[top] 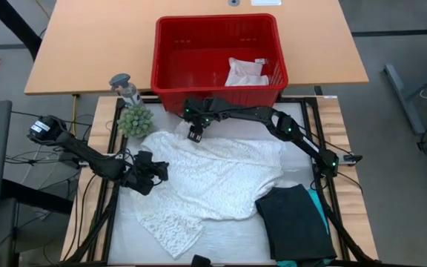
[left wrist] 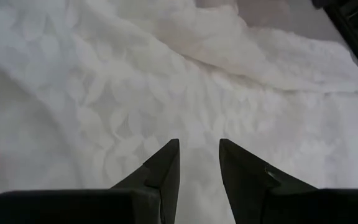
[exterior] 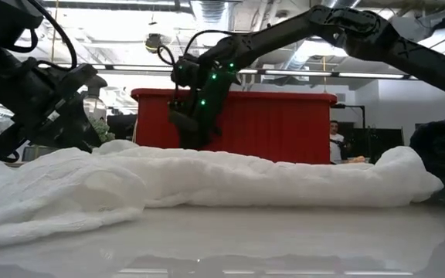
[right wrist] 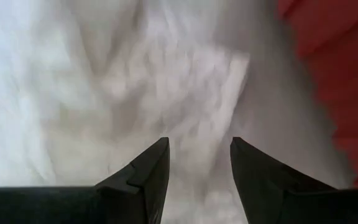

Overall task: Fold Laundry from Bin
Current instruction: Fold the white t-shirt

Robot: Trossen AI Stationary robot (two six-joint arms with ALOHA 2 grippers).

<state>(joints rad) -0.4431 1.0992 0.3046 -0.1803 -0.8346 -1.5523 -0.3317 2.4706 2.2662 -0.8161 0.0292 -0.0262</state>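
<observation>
The pale tabletop [top: 236,237] carries a spread white lacy top [top: 213,178], with a folded black garment [top: 295,221] beside it. Behind stands the red bin [top: 170,59], holding a small white cloth [top: 245,73]. Both the left end effector [left wrist: 196,163] and right end effector [right wrist: 199,160] hover over the lace, narrowly parted, holding nothing.

Green spiky ball [top: 135,121] nr grey-topped spray bottle, table's far-left edge; person [exterior: 334,141] in bkgd.

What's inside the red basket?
One small white cloth lies in a corner of the red basket. The rest shows bare red floor; anything under the cloth is hidden.
</observation>
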